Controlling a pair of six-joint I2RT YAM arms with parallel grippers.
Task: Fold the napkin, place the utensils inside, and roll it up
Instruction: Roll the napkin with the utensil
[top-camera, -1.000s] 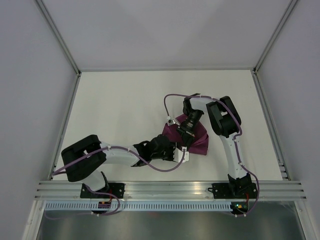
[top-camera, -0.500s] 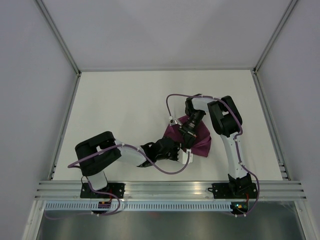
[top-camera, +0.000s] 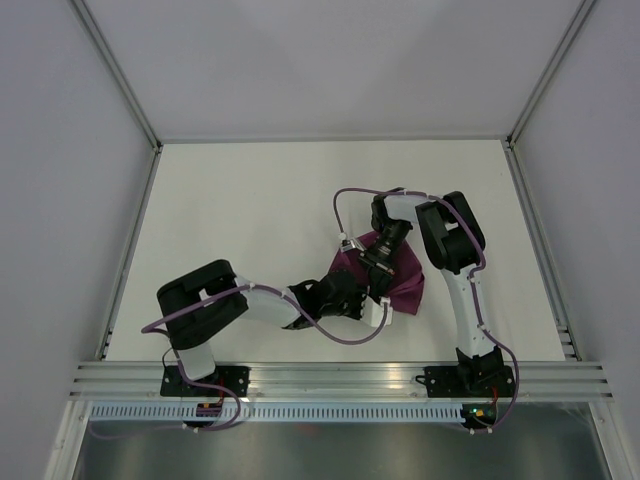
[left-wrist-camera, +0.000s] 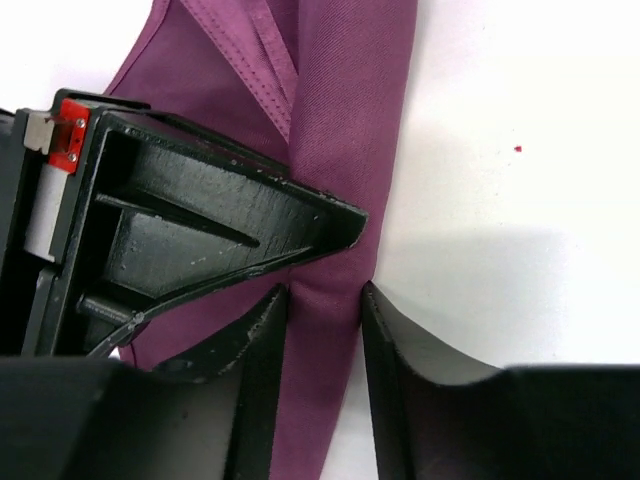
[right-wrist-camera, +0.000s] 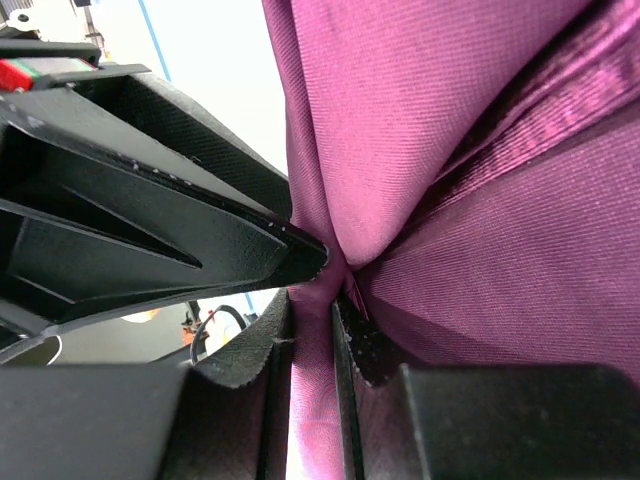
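Note:
The magenta napkin lies bunched into folds on the white table, right of centre. My left gripper reaches in from the left. In the left wrist view its fingers press both sides of a narrow rolled fold of the napkin. My right gripper comes down from behind and meets it at the same spot. In the right wrist view the right gripper is shut on a thin pleat of the napkin. The two grippers nearly touch each other. The utensils are hidden.
White table enclosed by pale walls, with an aluminium rail along the near edge. Purple cables loop beside both arms. A tiny red speck sits on the table right of the cloth.
The left arm's shoulder and elbow swung right, bringing its gripper closer against the napkin, and its jaws narrowed onto the fold. The right arm and the cloth barely moved.

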